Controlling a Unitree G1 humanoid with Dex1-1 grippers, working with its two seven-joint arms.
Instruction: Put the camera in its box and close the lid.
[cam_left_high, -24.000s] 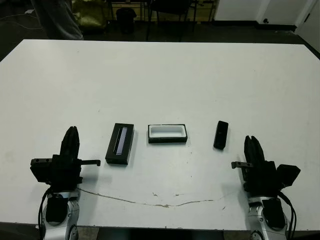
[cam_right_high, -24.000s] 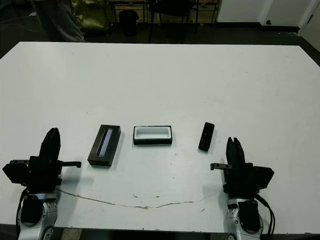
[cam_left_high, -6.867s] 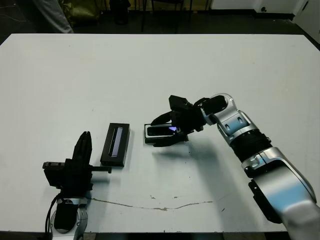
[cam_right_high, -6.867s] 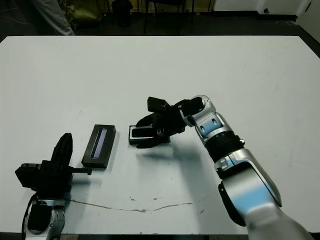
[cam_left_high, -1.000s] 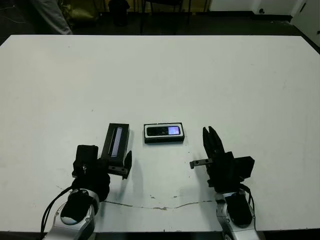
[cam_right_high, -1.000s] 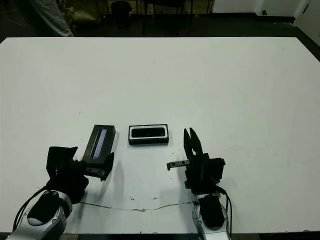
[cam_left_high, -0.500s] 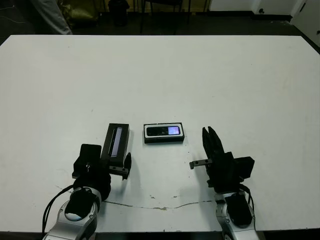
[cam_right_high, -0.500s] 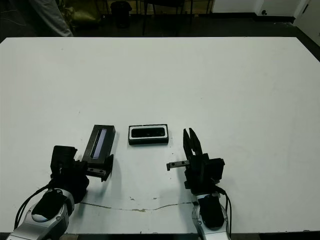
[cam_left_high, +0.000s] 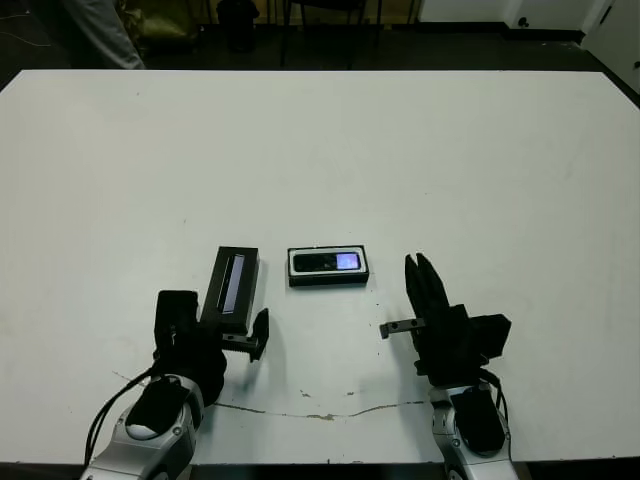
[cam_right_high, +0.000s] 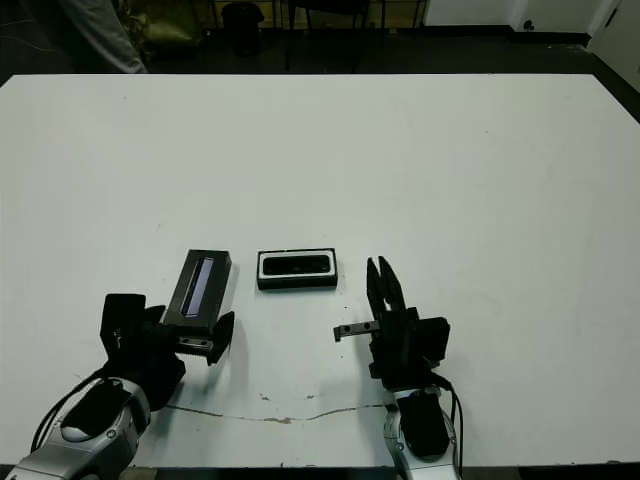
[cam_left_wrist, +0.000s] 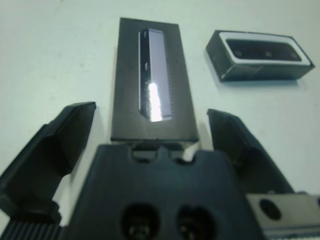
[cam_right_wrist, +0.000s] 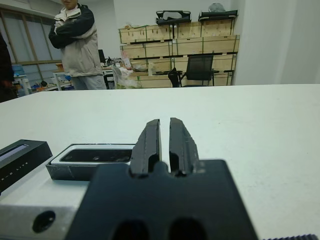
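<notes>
2 spread fingers of left pincer (cam_left_wrist: 150, 130) flank lid's (cam_left_wrist: 152, 85) near edge; right pincer (cam_right_wrist: 164, 137) closed, empty.

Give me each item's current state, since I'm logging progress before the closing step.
Small slim black camera: lying flat inside the box, bluish screen facing up.
Shallow black box with white lining: uncovered, holding the camera.
Black rectangular lid with grey window strip: flat on the table beside the box, not gripped.
Left gripper: jaws open, straddling the lid's near end.
Right gripper: jaws shut, holding nothing.
</notes>
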